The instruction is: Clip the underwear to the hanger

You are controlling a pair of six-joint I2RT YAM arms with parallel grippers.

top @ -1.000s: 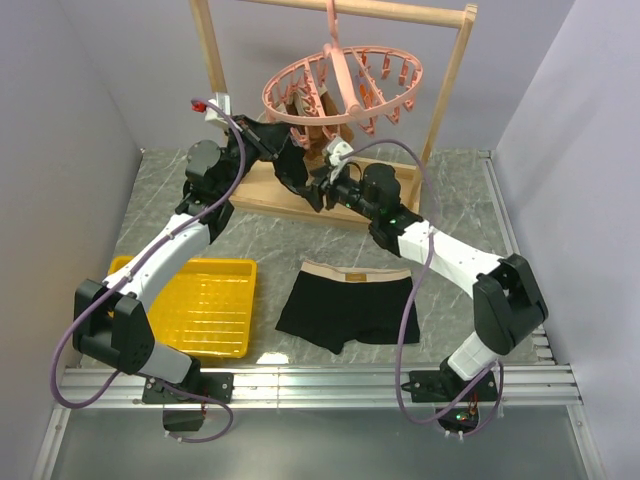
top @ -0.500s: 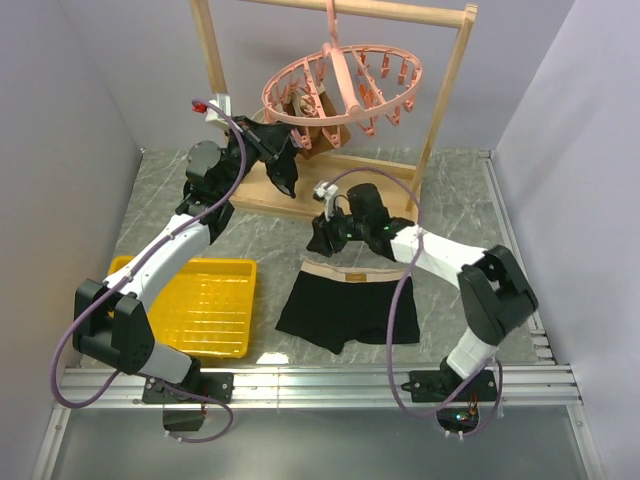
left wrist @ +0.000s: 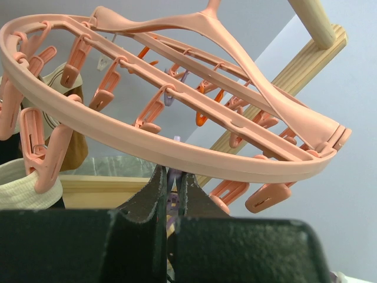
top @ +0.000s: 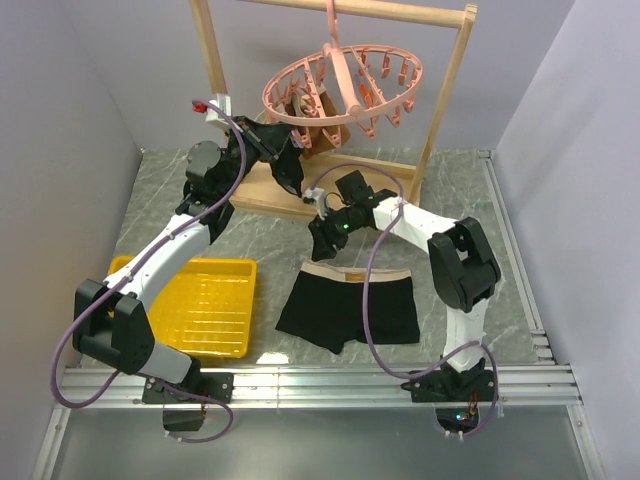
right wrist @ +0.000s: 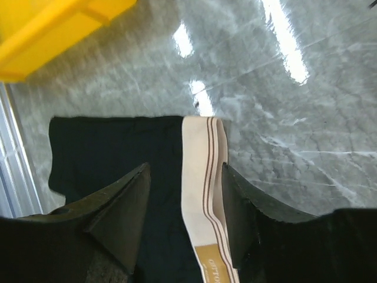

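right wrist view: my right pincer (right wrist: 185, 177) hangs wide open over the tan waistband (right wrist: 200, 141) of the underwear (right wrist: 112, 153), which lies flat on the worktop (right wrist: 294, 135). i think this is the picking-up step. next i must go down and pinch the band. my left pincer (left wrist: 172, 180) is nearly closed just under the hanger (left wrist: 177, 154), holding nothing i can see.

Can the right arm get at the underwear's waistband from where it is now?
Probably yes. The right gripper hangs open above the waistband of the underwear, which lies flat on the table, and nothing shows between them.
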